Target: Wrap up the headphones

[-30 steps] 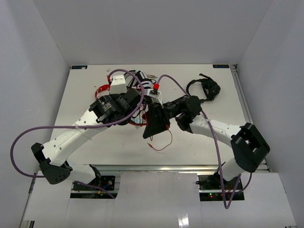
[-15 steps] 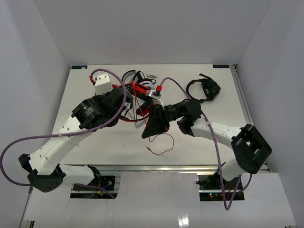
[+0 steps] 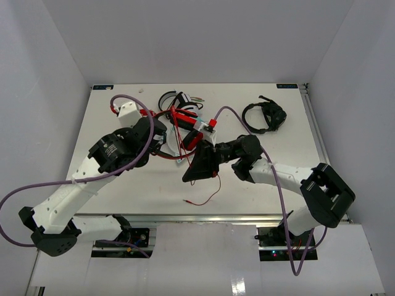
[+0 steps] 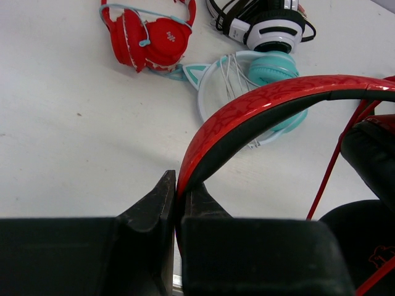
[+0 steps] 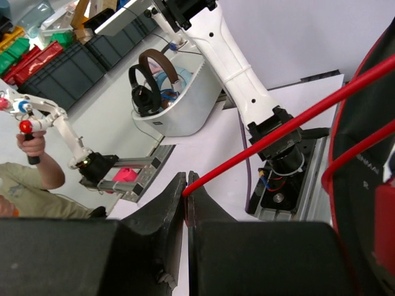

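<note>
Winding neatly calls for tension. The left hand (image 4: 177,185) is clamped on the red-and-black band of the headphones (image 4: 265,95), held above the bench (image 4: 74,154) near its middle. The right hand (image 5: 186,182) is pinched tight on the thin red cable (image 5: 278,131). By my judgement, the right should lead the cable around the band in close turns, never slack, while the left holds steady.
</note>
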`<state>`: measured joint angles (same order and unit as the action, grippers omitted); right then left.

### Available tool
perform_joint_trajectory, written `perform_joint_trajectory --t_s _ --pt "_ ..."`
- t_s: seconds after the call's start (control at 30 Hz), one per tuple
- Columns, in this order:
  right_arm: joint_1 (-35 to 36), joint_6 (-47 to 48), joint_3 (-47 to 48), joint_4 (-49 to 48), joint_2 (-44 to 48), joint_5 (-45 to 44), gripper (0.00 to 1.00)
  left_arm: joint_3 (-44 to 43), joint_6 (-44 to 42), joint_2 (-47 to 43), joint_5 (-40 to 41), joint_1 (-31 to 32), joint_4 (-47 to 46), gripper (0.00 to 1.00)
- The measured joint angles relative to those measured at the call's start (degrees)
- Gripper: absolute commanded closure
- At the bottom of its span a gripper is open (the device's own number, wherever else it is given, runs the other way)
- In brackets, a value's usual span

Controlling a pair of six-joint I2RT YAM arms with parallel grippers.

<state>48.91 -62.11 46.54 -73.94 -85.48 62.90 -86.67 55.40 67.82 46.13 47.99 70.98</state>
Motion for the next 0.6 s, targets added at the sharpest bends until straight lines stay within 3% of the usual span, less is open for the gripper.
perform_joint_trajectory --t_s 0.2,0.43,0.6 --pt "0.56 9.47 -2.56 1.44 2.87 -3.34 0.92 3.81 2.87 -4.54 -2.60 -0.26 -2.97 1.00" --pt "3.79 30.19 -3.45 18.71 12.37 -15.32 0.92 3.49 7.83 -6.11 -3.22 -0.27 -2.15 1.00" --pt "6.42 39.11 -5.03 24.92 13.28 -23.99 0.92 4.37 9.37 -7.39 -4.23 -0.29 -3.25 1.00"
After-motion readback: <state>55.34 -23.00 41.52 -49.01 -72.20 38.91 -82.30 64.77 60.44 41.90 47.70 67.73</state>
